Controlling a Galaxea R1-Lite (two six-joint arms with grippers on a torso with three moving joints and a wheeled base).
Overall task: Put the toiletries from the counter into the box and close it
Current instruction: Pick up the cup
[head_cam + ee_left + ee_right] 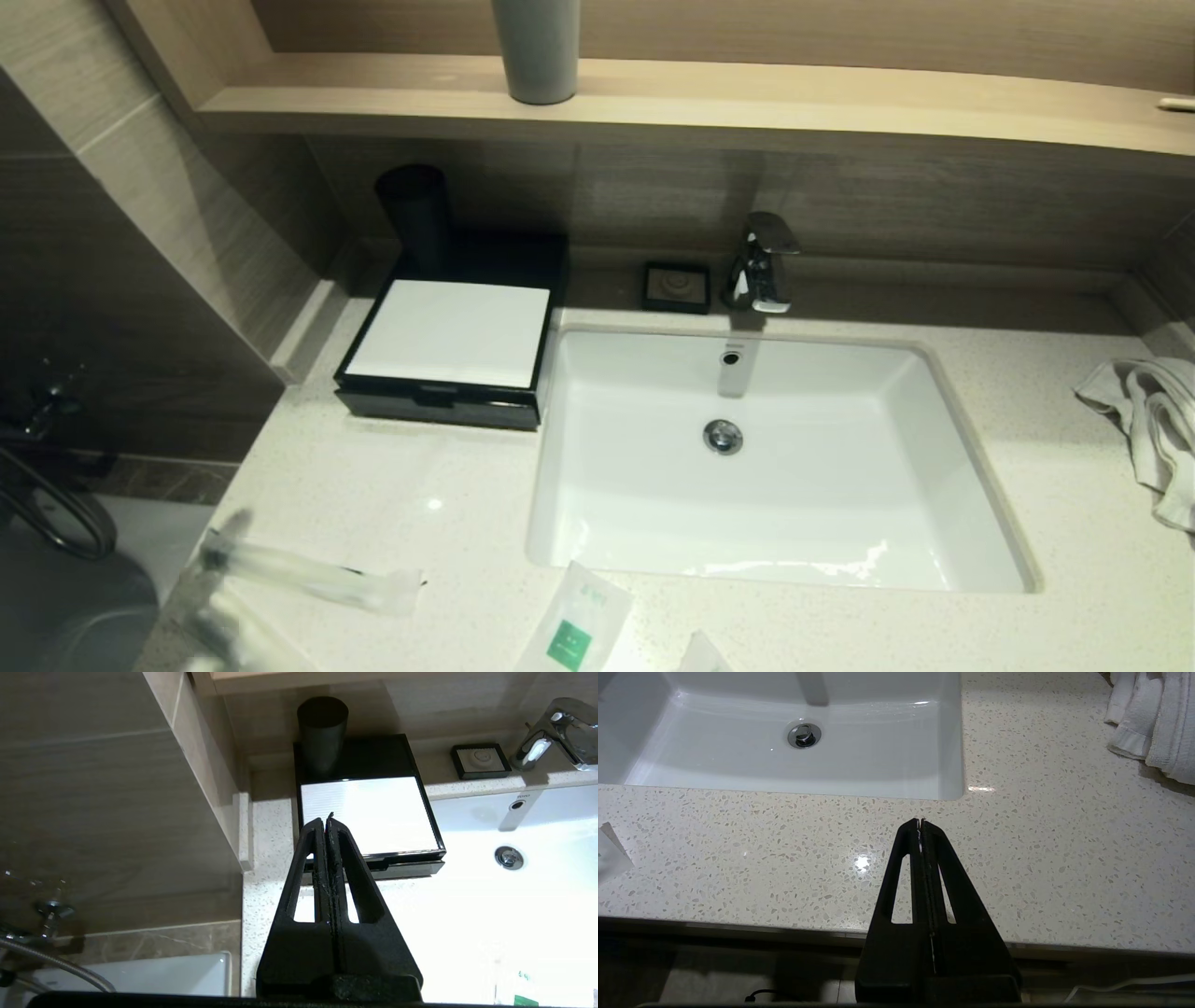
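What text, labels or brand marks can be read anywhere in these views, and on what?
"TOTO", small grey mark on the basin wall above the overflow hole; only just legible.
Green square label on the flat packet: a white mark and faint print above it, too small to read.
Long slim packet: no readable print.
Box, black cup, soap dish, faucet: no text seen.

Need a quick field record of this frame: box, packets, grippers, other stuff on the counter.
box: black with white top panel, drawer shut, at the counter's back left, beside the basin
packets: long slim one and green-label one on the counter's near edge, not in the box
left gripper: shut, empty, above the counter, pointing toward the box
right gripper: shut, empty, over the counter's front edge
other: black cup behind box, soap dish, tap, towel at right
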